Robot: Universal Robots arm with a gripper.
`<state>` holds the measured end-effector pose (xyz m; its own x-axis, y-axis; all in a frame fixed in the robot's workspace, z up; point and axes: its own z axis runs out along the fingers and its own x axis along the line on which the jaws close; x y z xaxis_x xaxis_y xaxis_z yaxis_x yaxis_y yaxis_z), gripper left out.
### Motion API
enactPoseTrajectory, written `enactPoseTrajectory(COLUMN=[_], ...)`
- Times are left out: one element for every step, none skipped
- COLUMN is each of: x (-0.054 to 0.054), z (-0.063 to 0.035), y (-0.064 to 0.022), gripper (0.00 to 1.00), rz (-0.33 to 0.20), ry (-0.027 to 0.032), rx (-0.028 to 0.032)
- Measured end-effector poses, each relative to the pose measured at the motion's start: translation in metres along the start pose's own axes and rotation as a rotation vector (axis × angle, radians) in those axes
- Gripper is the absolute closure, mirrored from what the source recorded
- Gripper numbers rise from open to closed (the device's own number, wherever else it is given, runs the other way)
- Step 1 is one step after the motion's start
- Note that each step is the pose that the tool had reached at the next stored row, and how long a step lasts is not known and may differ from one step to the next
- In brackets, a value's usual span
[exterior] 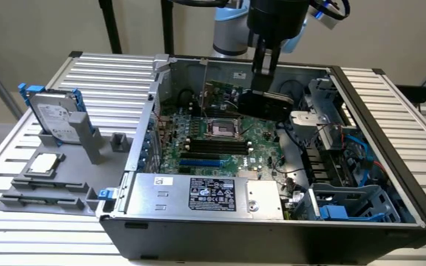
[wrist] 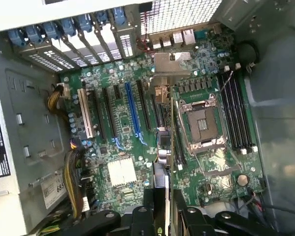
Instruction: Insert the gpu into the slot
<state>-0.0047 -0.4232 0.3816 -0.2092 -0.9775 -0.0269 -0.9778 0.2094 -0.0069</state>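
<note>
My gripper [exterior: 262, 83] reaches down into the open computer case and is shut on the gpu [exterior: 266, 104], a flat black card that hangs above the back of the green motherboard [exterior: 257, 136]. In the wrist view the gpu [wrist: 165, 147] shows edge-on, running out from between my fingers [wrist: 152, 216] to its silver bracket [wrist: 169, 69]. The slot [wrist: 132, 115] is a long blue strip beside the card's line, apart from it. In the exterior view the slot [exterior: 200, 163] lies near the front of the board, well below and forward of the card.
A silver power-supply box [exterior: 206, 194] fills the case front. The CPU socket [wrist: 204, 125] and black memory slots [wrist: 238, 118] lie on the card's other side. Cable bundles [wrist: 76, 182] run along the board's edge. A hard drive [exterior: 54, 116] stands on a grey rack outside the case.
</note>
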Motion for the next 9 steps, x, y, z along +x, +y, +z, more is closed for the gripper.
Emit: enactPoseTrajectory(x=[0.000, 0.000, 0.000, 0.000, 0.000, 0.001, 0.001, 0.001, 0.002], z=[0.0013, 0.0028, 0.0042, 0.0057, 0.0071, 0.0088, 0.0103, 0.0119, 0.0134], y=[0.0000, 0.0001, 0.0002, 0.0004, 0.0008, 0.0011, 0.0015, 0.0017, 0.0020], gripper=[0.74, 0.74, 0.74, 0.74, 0.74, 0.74, 0.74, 0.74, 0.74], rz=[-0.018, -0.037, -0.053, -0.067, -0.079, -0.091, -0.101, -0.111, -0.120], ry=[-0.0008, -0.0016, -0.0021, -0.0031, -0.0045, -0.0062, -0.0079, -0.0098, -0.0117], rx=[-0.0005, -0.0010, -0.0015, -0.0020, -0.0026, -0.0032, -0.0038, -0.0044, -0.0049])
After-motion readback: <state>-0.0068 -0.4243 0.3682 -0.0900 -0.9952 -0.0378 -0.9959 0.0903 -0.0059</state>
